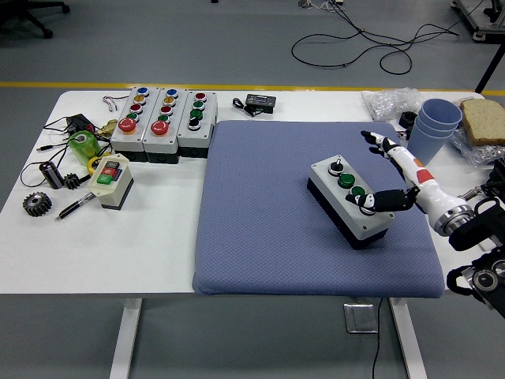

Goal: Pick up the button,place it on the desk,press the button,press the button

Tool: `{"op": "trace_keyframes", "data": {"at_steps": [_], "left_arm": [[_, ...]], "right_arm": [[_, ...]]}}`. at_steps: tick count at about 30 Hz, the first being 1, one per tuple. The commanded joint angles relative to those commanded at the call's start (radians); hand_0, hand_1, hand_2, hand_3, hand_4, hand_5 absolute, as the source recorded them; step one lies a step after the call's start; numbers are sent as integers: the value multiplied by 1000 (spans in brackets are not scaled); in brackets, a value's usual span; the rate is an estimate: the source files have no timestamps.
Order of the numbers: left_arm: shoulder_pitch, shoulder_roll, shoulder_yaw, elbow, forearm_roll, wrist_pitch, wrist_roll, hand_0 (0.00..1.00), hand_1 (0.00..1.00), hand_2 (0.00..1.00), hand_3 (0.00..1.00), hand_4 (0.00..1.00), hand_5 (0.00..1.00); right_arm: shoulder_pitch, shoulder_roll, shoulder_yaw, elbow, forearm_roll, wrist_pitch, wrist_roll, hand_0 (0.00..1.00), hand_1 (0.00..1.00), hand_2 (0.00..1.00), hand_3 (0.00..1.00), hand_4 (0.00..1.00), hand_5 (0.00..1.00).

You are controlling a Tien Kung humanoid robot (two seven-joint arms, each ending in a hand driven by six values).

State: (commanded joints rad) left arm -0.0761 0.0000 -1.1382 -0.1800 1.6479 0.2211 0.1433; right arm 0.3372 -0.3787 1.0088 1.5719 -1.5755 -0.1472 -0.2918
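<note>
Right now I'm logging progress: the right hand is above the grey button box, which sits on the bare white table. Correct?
Not quite. The head view shows the right hand above the grey button box, but the box sits on the blue mat, not on the bare white table.

A grey button box (349, 199) with a black base is seen lying flat on the blue mat (268, 237), right of centre, set diagonally. Four controls are carried on its top face: a black selector knob, two green pushbuttons and a fourth control, partly hidden by the right hand.
</note>
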Motion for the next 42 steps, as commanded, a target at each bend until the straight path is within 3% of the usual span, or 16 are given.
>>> {"op": "trace_keyframes", "data": {"at_steps": [8,13,30,31,36,37,42], "left_arm": [[4,0,-8,0,21,-5,5,594,632,671,541,352,672],[7,0,-9,0,26,-6,5,594,632,672,541,351,671],[4,0,2,0,3,-5,3,595,632,672,541,343,667],[4,0,2,0,2,-4,3,595,632,674,541,341,666],[5,0,0,0,9,-6,5,595,632,674,541,341,666],[5,0,3,0,7,-6,5,594,632,673,541,341,666],[6,0,9,0,1,-7,4,594,632,673,541,341,666]], "right_arm": [[-3,71,-36,-32,-299,1,-105,998,976,998,998,991,140],[-6,89,-44,-41,-476,-10,-126,998,975,998,998,998,174],[40,153,-49,-158,-343,-28,-258,988,959,998,998,998,211],[43,154,-49,-163,-332,-29,-268,861,905,981,998,998,216],[55,161,-47,-181,-337,8,-332,861,905,981,998,998,216],[60,159,-48,-185,-345,25,-350,703,734,873,998,995,223],[78,149,-50,-193,-390,97,-354,703,734,873,998,995,223]]}}
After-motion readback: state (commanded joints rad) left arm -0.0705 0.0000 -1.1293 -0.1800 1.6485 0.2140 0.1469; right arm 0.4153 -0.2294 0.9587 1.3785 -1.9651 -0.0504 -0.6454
